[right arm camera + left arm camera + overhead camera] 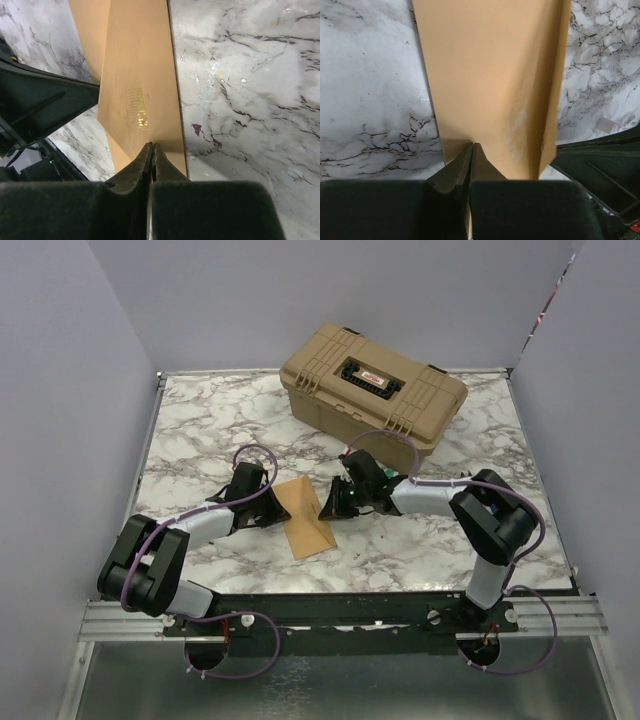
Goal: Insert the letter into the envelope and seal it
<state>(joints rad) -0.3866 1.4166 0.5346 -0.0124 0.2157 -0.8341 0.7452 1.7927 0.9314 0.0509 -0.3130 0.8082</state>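
- Pinching the envelope from both sides: left gripper on its left long edge, right gripper on its right long edge.
- Envelope is orange-brown and sits mid-table on the marble table, between the two arms, turned at a slight angle to the table edges.
- Left wrist view: fingers pressed together at the envelope's near edge, and a thin tan strip shows between them, so they are clamped on the paper.
- Same view: envelope runs straight away from the tips, and its far right side is folded up into a raised lip.
- Right wrist view: the fingertips meet over the envelope's near edge with no gap showing, gripped on the paper.
- Same view: faint gold printed mark on the envelope panel just ahead of the tips. That panel looks lifted off the marble on the left side.
- Small purple speck on the marble just right of the envelope.
- Each wrist view shows the other arm's dark gripper body at the frame edge.
- Tan hard case, lid shut, stands at the back of the table, well apart from the envelope.
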